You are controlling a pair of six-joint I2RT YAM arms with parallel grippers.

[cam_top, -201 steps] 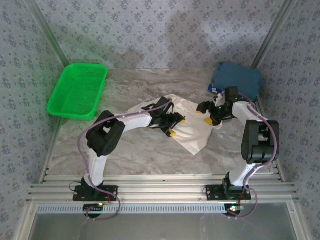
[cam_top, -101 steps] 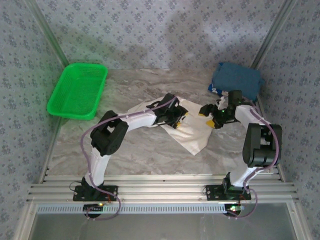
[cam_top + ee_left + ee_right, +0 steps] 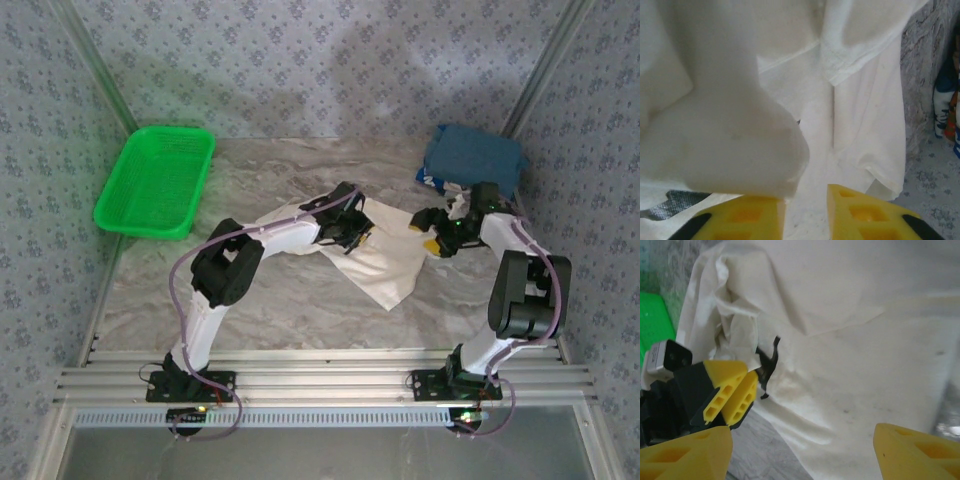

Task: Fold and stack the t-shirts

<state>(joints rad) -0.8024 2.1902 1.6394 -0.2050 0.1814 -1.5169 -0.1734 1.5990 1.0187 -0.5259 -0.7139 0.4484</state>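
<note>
left gripper (image 3: 806,210) is pinched narrow on a raised fold of the cream t-shirt (image 3: 385,270) mid-table. right gripper (image 3: 802,440) gapes wide over its right side. i'd have it grab there too, then lift evenly. dark blue t-shirt (image 3: 475,155) sits back right.

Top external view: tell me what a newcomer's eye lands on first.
The cream-white t-shirt lies rumpled mid-table, with the left gripper pinching a bunched fold of it and the right gripper open at its right edge. Next come the bright green basket at the far left and the dark blue t-shirt heaped in the far right corner.
</note>
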